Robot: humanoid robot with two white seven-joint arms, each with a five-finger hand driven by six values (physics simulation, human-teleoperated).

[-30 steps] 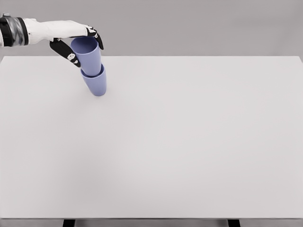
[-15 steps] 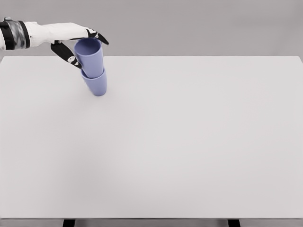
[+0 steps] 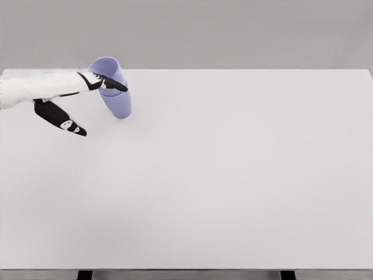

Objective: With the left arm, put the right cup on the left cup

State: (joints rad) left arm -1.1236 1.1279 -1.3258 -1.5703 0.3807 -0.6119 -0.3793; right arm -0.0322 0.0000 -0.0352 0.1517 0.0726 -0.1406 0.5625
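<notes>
The upper cup (image 3: 107, 73) sits nested in the lower cup (image 3: 119, 104). The left hand (image 3: 64, 99) has its fingers spread and holds nothing. Both cups look light, stiff and smooth, best gripped around the side wall.

Cups (image 3: 115, 87): both light purple-blue, no pattern. Left hand (image 3: 70, 102): white w/ black fingers (image 3: 111, 84), small white dots on the black. Table (image 3: 233, 175): plain white. Wall (image 3: 233, 29) behind: grey.

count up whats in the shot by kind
blue cups: 2, upper cup nested in lower cup
left robot hand: 1, fingers open
white table: 1
total: 4
</notes>
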